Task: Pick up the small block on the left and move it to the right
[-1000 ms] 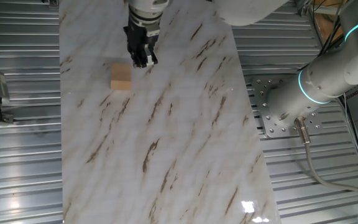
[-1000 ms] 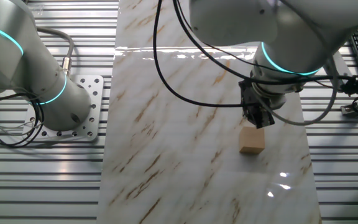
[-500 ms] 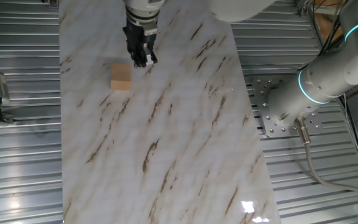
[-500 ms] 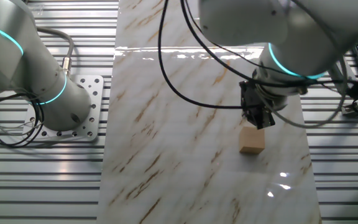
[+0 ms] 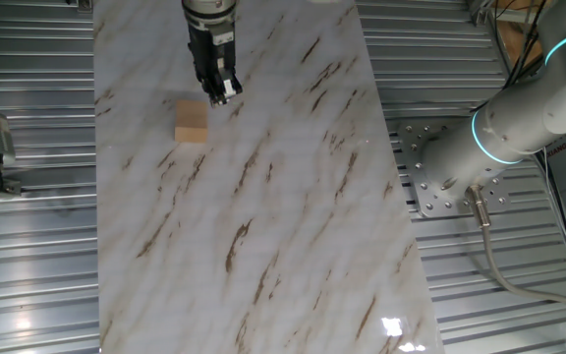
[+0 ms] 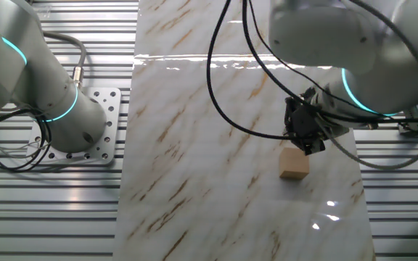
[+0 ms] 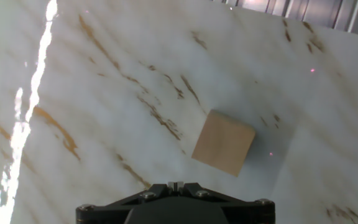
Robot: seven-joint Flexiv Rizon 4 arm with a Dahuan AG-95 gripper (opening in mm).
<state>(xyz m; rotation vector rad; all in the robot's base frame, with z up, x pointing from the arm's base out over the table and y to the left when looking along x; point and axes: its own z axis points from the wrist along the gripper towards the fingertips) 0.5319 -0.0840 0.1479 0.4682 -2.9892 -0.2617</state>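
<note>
On the marble table [image 5: 293, 246], the small block [image 5: 192, 122] lies flat, edges skewed to my hand view; my gripper [image 5: 217, 93] hovers beside it, empty, fingers together.

Both fixed cameras look steeply down on the table [image 5: 263, 197] from opposite ends, sharing its marble top. The hand camera faces it close, nearly straight down.
</note>
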